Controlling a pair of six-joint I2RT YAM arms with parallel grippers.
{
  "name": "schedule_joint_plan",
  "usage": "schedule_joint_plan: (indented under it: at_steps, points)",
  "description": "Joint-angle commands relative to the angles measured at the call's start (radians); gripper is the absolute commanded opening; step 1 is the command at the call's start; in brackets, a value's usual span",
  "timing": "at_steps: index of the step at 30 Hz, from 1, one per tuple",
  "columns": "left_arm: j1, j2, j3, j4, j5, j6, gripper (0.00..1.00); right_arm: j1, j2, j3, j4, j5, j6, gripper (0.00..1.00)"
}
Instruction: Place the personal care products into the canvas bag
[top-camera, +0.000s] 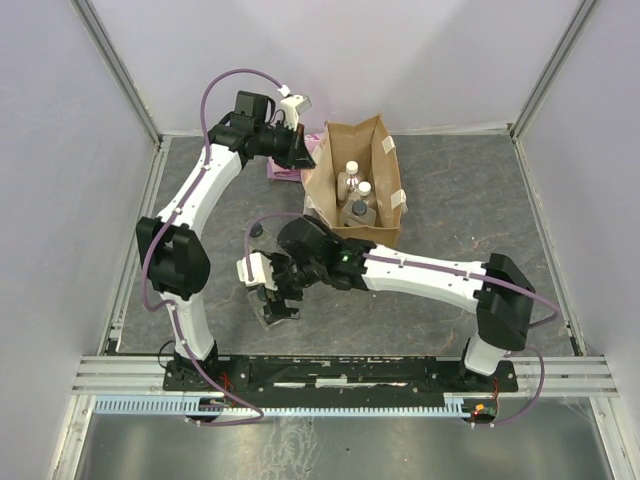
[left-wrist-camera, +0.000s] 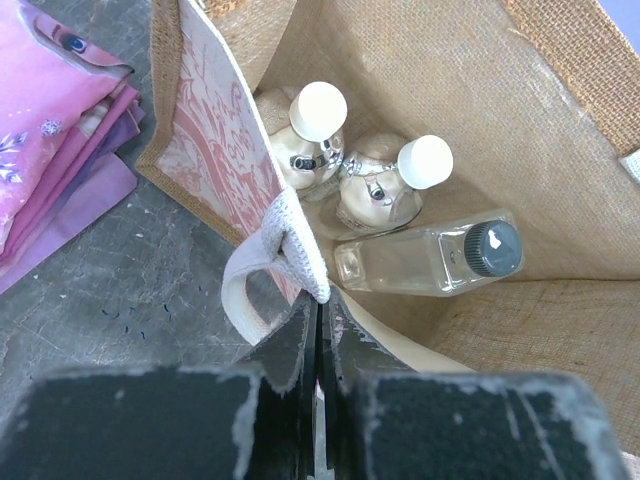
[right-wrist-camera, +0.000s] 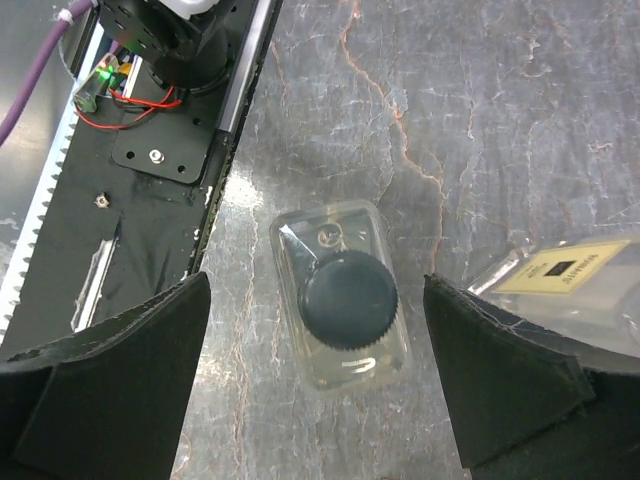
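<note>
My left gripper (left-wrist-camera: 318, 312) is clenched on the rim of the canvas bag (left-wrist-camera: 430, 70) beside its pale handle (left-wrist-camera: 262, 262), and the pink packet (left-wrist-camera: 60, 130) lies on the table (left-wrist-camera: 150, 280) just outside the bag. Inside the bag, two round white-capped bottles (left-wrist-camera: 312, 140) (left-wrist-camera: 390, 190) touch each other, with a dark-capped square bottle (left-wrist-camera: 420, 260) standing upright next to them. My right gripper (right-wrist-camera: 318, 300) hangs released, jaws wide apart, over an upright dark-capped bottle (right-wrist-camera: 345, 300) on the table, and another clear bottle (right-wrist-camera: 565, 285) lies near it, partly hidden by my finger.
</note>
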Motion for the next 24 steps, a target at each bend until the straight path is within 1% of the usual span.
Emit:
schedule_joint_plan:
  at_steps: [1, 5, 7, 15, 22, 24]
  points:
    - [0.006, -0.036, 0.007, 0.041, 0.044, 0.055, 0.03, 0.018, 0.046, 0.086, 0.005, -0.018, -0.05, 0.95]
    - [0.007, -0.029, 0.009, 0.041, 0.041, 0.06, 0.03, 0.023, 0.082, 0.099, -0.008, -0.007, -0.066, 0.95]
    - [0.007, -0.025, 0.01, 0.041, 0.041, 0.061, 0.03, 0.025, 0.104, 0.113, -0.034, -0.001, -0.078, 0.93]
    - [0.008, -0.027, -0.002, 0.041, 0.022, 0.069, 0.03, 0.042, 0.195, 0.241, -0.257, 0.077, -0.174, 0.87]
    - [0.01, -0.037, -0.018, 0.041, 0.001, 0.077, 0.03, 0.063, 0.206, 0.26, -0.335, 0.145, -0.213, 0.86]
    - [0.011, -0.041, -0.021, 0.04, -0.002, 0.079, 0.03, 0.073, 0.218, 0.275, -0.372, 0.171, -0.227, 0.84]
